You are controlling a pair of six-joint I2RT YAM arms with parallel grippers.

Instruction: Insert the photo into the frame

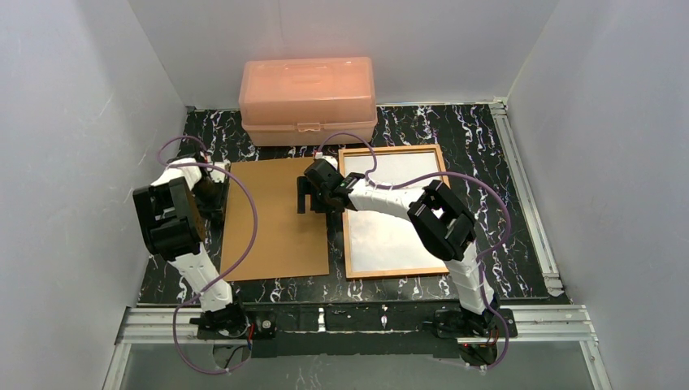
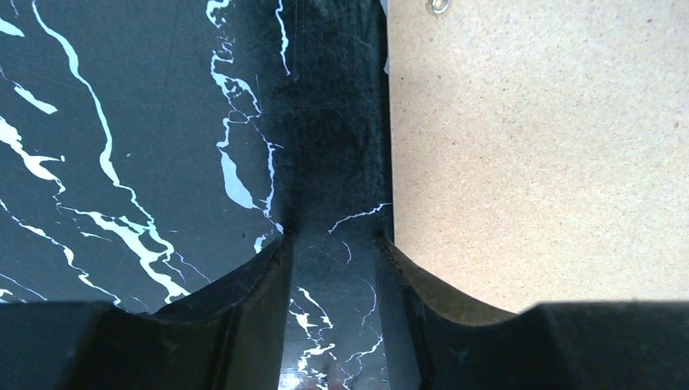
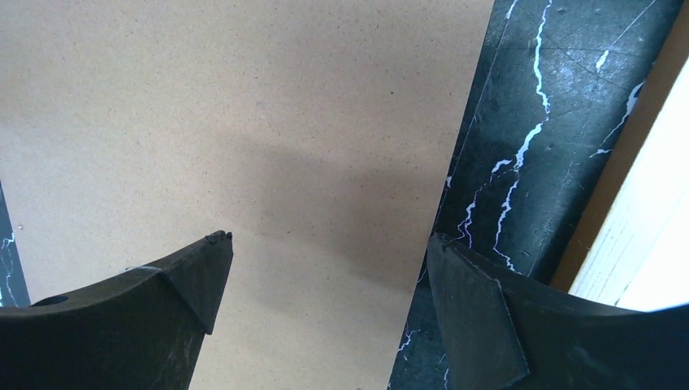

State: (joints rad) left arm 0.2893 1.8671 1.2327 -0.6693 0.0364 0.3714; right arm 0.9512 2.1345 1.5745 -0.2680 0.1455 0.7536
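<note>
- Right gripper (image 3: 327, 240): jaws set wide apart, nothing between them.
- Brown backing board (image 3: 244, 122): flat on black marbled table (image 3: 552, 122).
- Frame (image 3: 626, 162): wooden border at right edge, white surface (image 3: 650, 244) inside it.

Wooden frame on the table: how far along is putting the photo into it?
Looks done: a white sheet, likely the photo face down, fills the thin orange-brown wooden frame. In hand: the right end effector, open, straddles the right edge of the flat brown backing board; the left end effector sits at its left edge. Left: the board lies beside the frame, not in it.
</note>
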